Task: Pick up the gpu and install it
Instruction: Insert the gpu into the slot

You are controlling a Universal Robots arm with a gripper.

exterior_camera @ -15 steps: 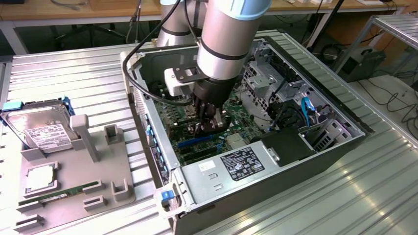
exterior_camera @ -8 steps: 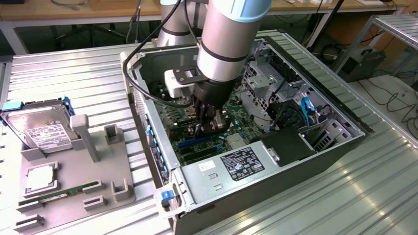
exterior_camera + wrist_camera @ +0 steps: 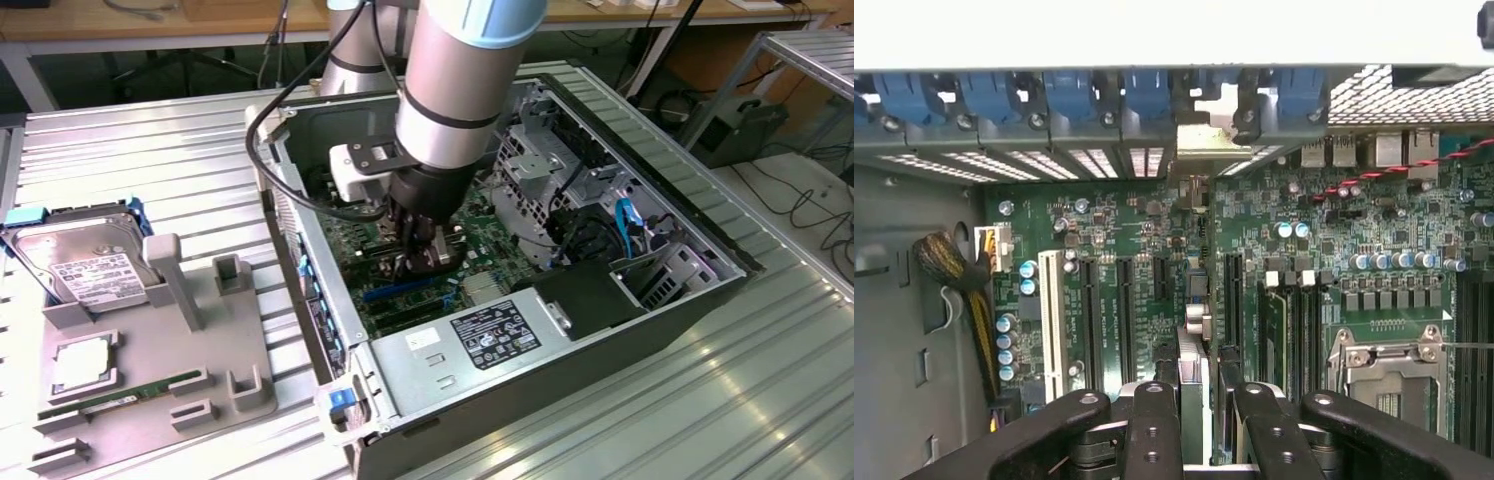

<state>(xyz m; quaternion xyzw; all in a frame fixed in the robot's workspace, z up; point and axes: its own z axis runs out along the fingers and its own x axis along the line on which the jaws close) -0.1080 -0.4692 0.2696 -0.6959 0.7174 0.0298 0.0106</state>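
My gripper [image 3: 424, 262] is down inside the open PC case [image 3: 667, 300], right over the motherboard [image 3: 470, 232]. Gripper partly closed, fingers [image 3: 1154, 430] clamped on either side of the gpu [image 3: 1194, 330], which I hold edge-on, upright. In the wrist view the gpu is a thin dark card running straight out from between my fingers toward the case's rear wall; its silver end bracket [image 3: 1204, 140] sits up against the rear slot openings, next to the blue slot clips [image 3: 1064, 95]. Card stands over the motherboard's expansion slot area; can't tell if the edge is seated in the slot or just above it. One side of the card: long black slots and a white slot [image 3: 1050, 315]. Other side: RAM slots [image 3: 1294, 330] and the CPU socket [image 3: 1389, 365]. Yellow-black cable bundle [image 3: 959, 285] lies far off, past the white slot.

Exterior view: power supply [image 3: 481, 335] at the case's near end, just below my gripper; drive cage [image 3: 534, 170] just beyond it. Well apart from me, on the ribbed metal worktop [image 3: 160, 150], a grey parts fixture [image 3: 147, 360] carries a hard drive [image 3: 83, 262], a CPU [image 3: 83, 365] and a green RAM stick [image 3: 127, 393].
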